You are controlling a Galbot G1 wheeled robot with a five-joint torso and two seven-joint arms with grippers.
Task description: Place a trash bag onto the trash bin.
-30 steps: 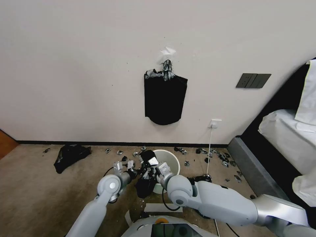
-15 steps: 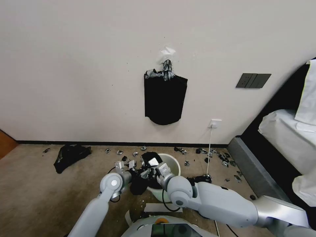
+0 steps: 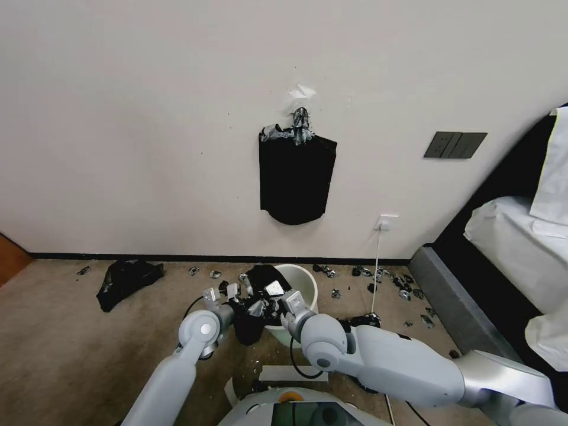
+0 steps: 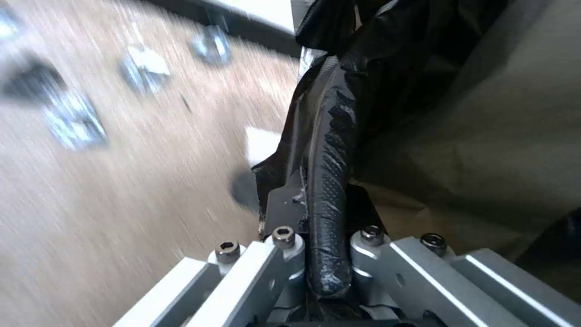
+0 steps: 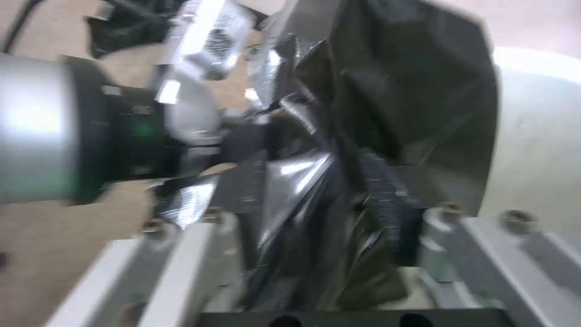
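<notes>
The cream-white trash bin point(image 3: 302, 283) stands on the carpet just in front of me. A glossy black trash bag point(image 3: 255, 299) hangs bunched at the bin's near-left rim, its top edge lying over that rim. My left gripper point(image 3: 238, 306) is shut on the bag's left side. My right gripper point(image 3: 273, 300) is opening at its right side, close beside the other. In the left wrist view the textured pads point(image 4: 327, 181) pinch black film point(image 4: 387, 54) next to more of the bag's film. In the right wrist view the bag point(image 5: 399, 91) fills the jaws against the bin point(image 5: 539, 136).
A flat black bundle of bags point(image 3: 296, 177) hangs on the wall above. A black plastic heap point(image 3: 127, 279) lies on the floor at left. Silver-flecked scraps point(image 3: 393, 279) litter the skirting. A white cable point(image 3: 376, 266) drops from a socket. The bed point(image 3: 515, 236) borders the right.
My left gripper has shut on the bag at the bin's near-left rim. The bag hangs shorter, and the bin has shifted slightly toward the wall.
</notes>
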